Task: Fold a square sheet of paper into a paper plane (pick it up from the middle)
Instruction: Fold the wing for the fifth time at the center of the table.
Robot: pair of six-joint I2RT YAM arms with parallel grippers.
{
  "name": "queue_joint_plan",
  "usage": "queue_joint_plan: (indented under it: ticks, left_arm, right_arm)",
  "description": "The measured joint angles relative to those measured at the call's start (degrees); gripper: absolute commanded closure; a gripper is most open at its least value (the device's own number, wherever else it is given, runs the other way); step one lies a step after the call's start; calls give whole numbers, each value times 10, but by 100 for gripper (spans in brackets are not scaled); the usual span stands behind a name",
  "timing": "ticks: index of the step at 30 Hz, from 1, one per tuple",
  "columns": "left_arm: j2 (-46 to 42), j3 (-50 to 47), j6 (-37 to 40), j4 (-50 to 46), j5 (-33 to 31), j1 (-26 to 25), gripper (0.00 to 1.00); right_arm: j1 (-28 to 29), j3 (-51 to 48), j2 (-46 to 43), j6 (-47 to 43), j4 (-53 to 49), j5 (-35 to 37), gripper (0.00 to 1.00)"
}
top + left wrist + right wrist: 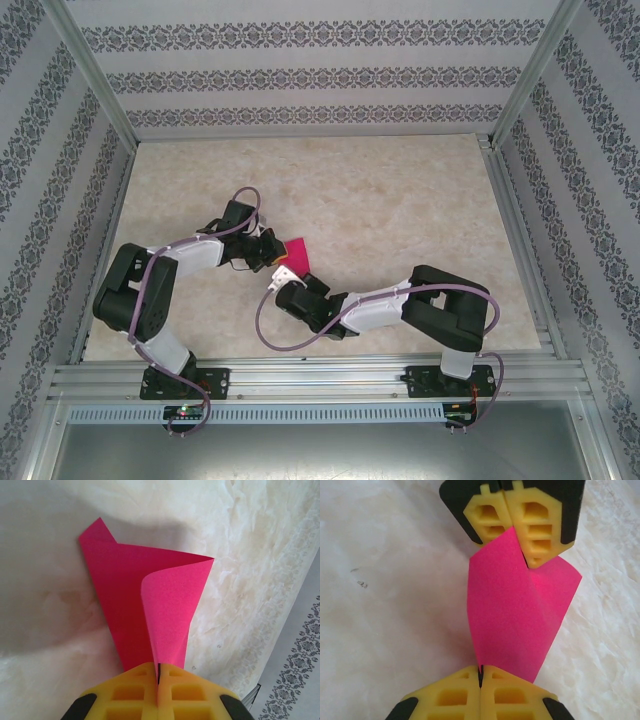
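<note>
Right wrist, paper (512, 620), long axis up-frame

The left end effector (158, 674) pinches the curled pink paper (125, 580).

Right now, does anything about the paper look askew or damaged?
The paper is pinched between the left fingers and right fingers, bowed in a loose curl instead of a flat crease, one corner jutting past the edge. No tear visible.
</note>
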Motion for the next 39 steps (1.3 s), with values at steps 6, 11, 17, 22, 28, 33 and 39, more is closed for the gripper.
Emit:
queue_joint_plan:
  ticks: [6, 11, 17, 22, 28, 33, 39]
  left_arm:
    - [-22, -1, 3, -24, -20, 0, 68]
    - [-48, -1, 4, -57, -54, 0, 48]
    - [-70, -2, 4, -76, -79, 0, 43]
    - [-51, -2, 2, -69, -65, 0, 42]
    - [-6, 0, -2, -63, -43, 0, 51]
    - [11, 9, -5, -60, -30, 0, 65]
    - [23, 28, -2, -58, -25, 0, 86]
  right_arm:
    - [-11, -7, -8, 8, 6, -26, 100]
    - [-33, -43, -40, 24, 34, -80, 100]
    - [-60, -76, -65, 40, 74, -143, 100]
    - [-61, -77, -65, 39, 88, -162, 100]
    - [-61, -77, -65, 39, 94, -164, 99]
    - [-61, -81, -65, 37, 95, -164, 97]
    - [-58, -81, -65, 32, 93, -161, 91]
